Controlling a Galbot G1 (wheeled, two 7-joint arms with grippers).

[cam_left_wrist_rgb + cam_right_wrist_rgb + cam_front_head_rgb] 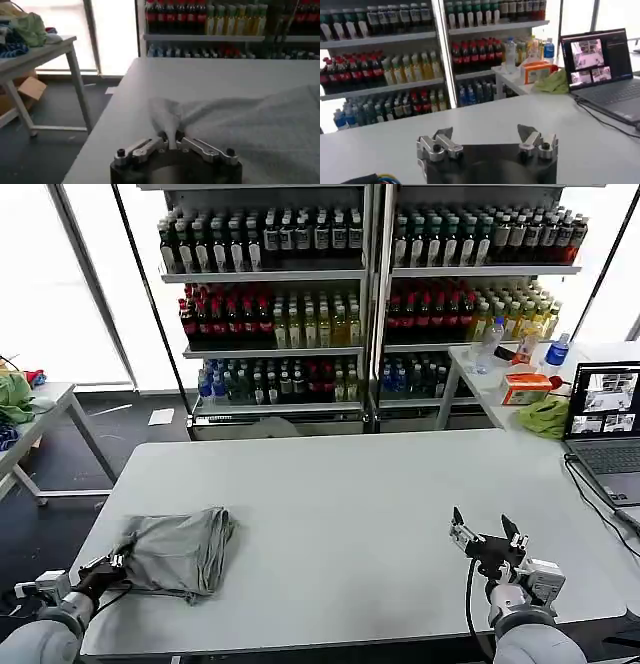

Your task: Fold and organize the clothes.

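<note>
Left gripper (170, 142) pinches shirt (180, 549) corner, likely to drag it; right gripper (487, 536) spread, idle far across table (350, 484).

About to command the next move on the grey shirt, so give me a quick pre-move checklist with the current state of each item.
1. Left gripper shut on the grey shirt: ok, a bunch of fabric is pinched between its fingers.
2. Shirt fully on the white table: ok, it lies folded near the robot's left front corner.
3. Shirt folded neatly: no, the bundle looks rumpled.
4. Right gripper free: ok, open and empty above bare table on the right.
5. Laptop and its cable away from the shirt: ok, both at the far right edge.
</note>
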